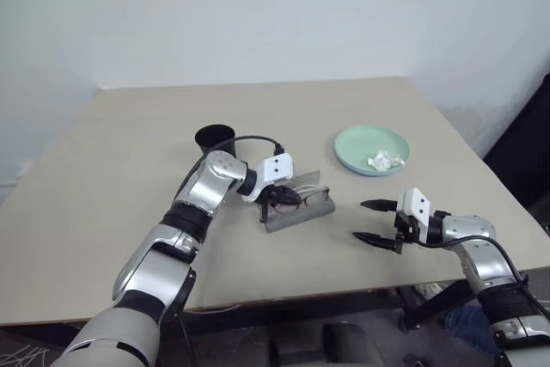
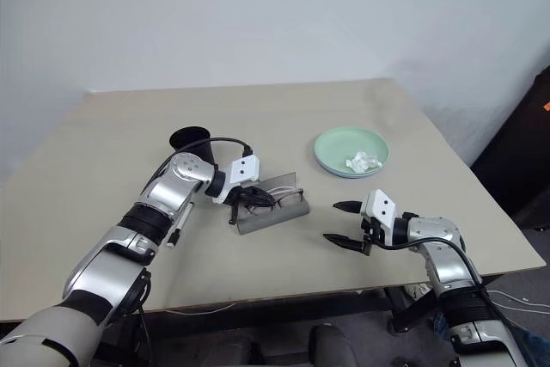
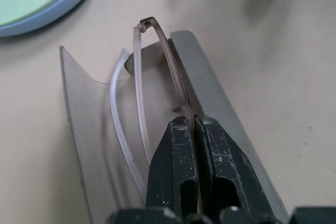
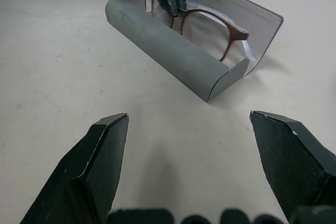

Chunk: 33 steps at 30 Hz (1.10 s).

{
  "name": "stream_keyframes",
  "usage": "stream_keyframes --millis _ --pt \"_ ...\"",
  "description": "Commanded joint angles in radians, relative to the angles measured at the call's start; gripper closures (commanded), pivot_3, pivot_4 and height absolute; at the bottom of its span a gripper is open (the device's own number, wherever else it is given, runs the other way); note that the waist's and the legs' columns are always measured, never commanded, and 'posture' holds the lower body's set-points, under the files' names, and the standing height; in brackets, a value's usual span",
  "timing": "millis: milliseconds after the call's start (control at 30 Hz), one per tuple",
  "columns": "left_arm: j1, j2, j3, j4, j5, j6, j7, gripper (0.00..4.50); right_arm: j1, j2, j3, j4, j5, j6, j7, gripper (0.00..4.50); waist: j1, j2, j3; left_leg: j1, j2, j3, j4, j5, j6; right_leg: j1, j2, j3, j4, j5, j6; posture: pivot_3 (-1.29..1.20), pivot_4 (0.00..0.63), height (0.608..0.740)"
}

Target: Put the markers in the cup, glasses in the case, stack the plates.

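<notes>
- Tabletop (image 1: pixel 129 169), pale beige and matte, runs back to a plain white wall.
- Left gripper (image 3: pixel 193 129) has its jaws pinched tight on the glasses (image 4: pixel 212 24), holding them inside the open grey case (image 4: pixel 173 51) at the table's middle.
- Right gripper (image 1: pixel 376 223) hovers near the front edge, just right of the case, jaws spread wide, holding nothing.
- Black cup (image 1: pixel 214 137) stands behind the left arm; one marker (image 2: pixel 176 231) lies beside that arm.
- Plates (image 1: pixel 371 149) sit stacked back right, green on blue, with a crumpled tissue (image 1: pixel 385 160) on top.
</notes>
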Motion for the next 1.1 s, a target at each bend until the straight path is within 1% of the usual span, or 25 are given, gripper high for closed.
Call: stream_keyframes --millis 33,267,467,600,733,867,1100 --pt "-0.002 0.009 0.017 -0.029 -0.022 0.045 -0.042 4.49 -0.024 -0.001 -0.014 -0.019 0.007 -0.017 -0.001 0.5 0.0 0.0 0.0 0.0 0.0 0.0 0.0 0.0 0.0 0.0 0.0 0.0 0.0 0.0 0.0 0.0 0.0 0.74" --pt "0.004 0.016 0.017 -0.025 -0.016 0.107 -0.056 4.49 -0.029 0.0 -0.012 -0.014 0.006 -0.018 0.002 0.5 0.0 0.0 0.0 0.0 0.0 0.0 0.0 0.0 0.0 0.0 0.0 0.0 0.0 0.0 0.0 0.0 0.0 0.74" --pt "0.003 0.004 0.0 0.025 0.024 0.1 -0.008 4.49 -0.028 0.0 -0.012 -0.012 0.005 -0.019 0.003 0.5 0.0 0.0 0.0 0.001 0.0 0.0 0.0 0.0 0.0 0.001 0.0 0.0 0.0 0.0 0.0 0.0 0.0 0.74" --pt "0.009 0.0 -0.009 0.047 0.032 0.078 -0.004 4.49 -0.026 -0.001 -0.011 -0.014 0.005 -0.018 0.002 0.5 0.0 0.0 -0.001 0.002 0.0 0.0 0.0 0.0 0.0 0.002 0.0 0.0 0.0 0.0 0.0 0.0 0.0 0.74" --pt "0.006 -0.006 -0.004 0.059 0.033 0.068 0.004 3.53 -0.025 -0.002 -0.012 -0.016 0.005 -0.018 0.001 0.5 0.0 -0.001 0.0 0.002 0.0 0.0 0.001 0.0 0.0 0.002 0.0 0.0 0.0 0.0 0.0 0.0 0.0 0.74" --pt "-0.009 -0.019 0.015 0.081 0.032 0.045 0.024 2.18 -0.027 -0.003 -0.012 -0.014 0.005 -0.017 0.002 0.5 0.0 -0.001 0.0 0.001 0.0 0.0 0.001 0.0 0.0 0.001 0.0 0.0 0.0 0.0 0.0 0.0 0.0 0.74" --pt "-0.035 -0.036 0.048 0.078 0.014 0.038 0.048 2.18 -0.034 -0.002 -0.011 -0.009 0.005 -0.016 0.005 0.5 0.001 -0.001 0.0 0.0 -0.001 0.0 0.001 -0.001 0.001 0.001 0.0 0.0 0.0 0.0 0.0 0.0 0.0 0.74"
